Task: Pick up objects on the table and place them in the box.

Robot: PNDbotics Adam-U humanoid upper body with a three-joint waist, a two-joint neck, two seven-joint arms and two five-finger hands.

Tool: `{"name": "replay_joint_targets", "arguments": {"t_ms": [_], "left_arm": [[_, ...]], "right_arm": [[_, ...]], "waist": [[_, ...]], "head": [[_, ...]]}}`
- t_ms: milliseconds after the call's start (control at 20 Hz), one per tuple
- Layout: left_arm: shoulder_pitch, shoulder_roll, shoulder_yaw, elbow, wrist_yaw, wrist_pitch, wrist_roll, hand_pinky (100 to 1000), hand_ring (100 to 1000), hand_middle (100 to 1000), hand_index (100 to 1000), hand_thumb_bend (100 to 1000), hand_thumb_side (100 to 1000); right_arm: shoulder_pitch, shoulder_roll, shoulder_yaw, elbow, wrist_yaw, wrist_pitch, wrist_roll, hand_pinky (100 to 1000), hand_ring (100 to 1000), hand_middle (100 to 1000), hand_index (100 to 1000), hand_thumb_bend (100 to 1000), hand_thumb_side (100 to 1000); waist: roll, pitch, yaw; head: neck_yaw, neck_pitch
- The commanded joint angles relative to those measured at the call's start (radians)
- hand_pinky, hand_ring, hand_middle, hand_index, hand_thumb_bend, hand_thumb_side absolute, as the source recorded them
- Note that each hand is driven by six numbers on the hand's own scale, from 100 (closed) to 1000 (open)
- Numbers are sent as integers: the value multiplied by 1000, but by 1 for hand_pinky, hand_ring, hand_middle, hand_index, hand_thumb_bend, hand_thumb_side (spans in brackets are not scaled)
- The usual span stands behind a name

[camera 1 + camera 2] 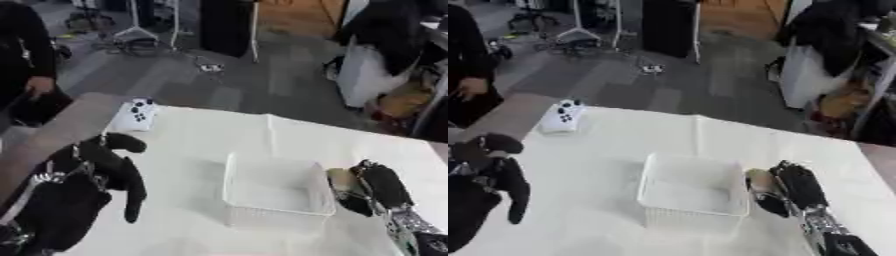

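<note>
Left eye view: my right hand (378, 187) curls around a tan object (341, 181) just beside the white box (276, 192), ready for carrying over the rim. My left hand (109, 165) hangs relaxed, empty.

Right eye view: a white controller (562, 116) waits at the bench (588, 165) far corner; no lettering readable.

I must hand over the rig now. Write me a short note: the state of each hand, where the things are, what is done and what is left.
Left hand: open, holds nothing, raised at the table's left side.
Right hand: beside the box's right wall, fingers curled round a small tan and dark object.
Box: white basket, mid-table, looks empty.
White controller: far left corner of the table.
Done: one object grasped. Left: put it in the box, then the controller.
</note>
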Motion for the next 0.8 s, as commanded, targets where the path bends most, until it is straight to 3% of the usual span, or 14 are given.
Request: {"name": "replay_joint_targets", "arguments": {"t_ms": [50,100,600,800], "left_arm": [[-5,14,1,-18,6,-1,-4,312,557,759,733,592,839],[-5,14,1,-18,6,-1,-4,312,557,759,733,591,839],[5,18,0,-18,3,0,-3,311,557,759,734,589,841],[9,20,1,-18,1,-1,-1,311,558,759,734,589,842]], "right_arm": [[-26,-41,1,-9,-28,-30,-15,100,100,100,334,147,964],[-28,-45,1,-10,-33,-35,-17,100,100,100,330,116,1000],[-51,-82,11,-28,-59,-73,1,100,100,100,318,100,1000],[-54,-102,27,-73,-113,-119,28,100,100,100,311,100,991]], "waist": [[6,-18,-2],[6,-18,-2],[7,-25,-8],[7,-28,-12]], "head": [[5,-10],[5,-10],[10,-7],[16,-5]]}}
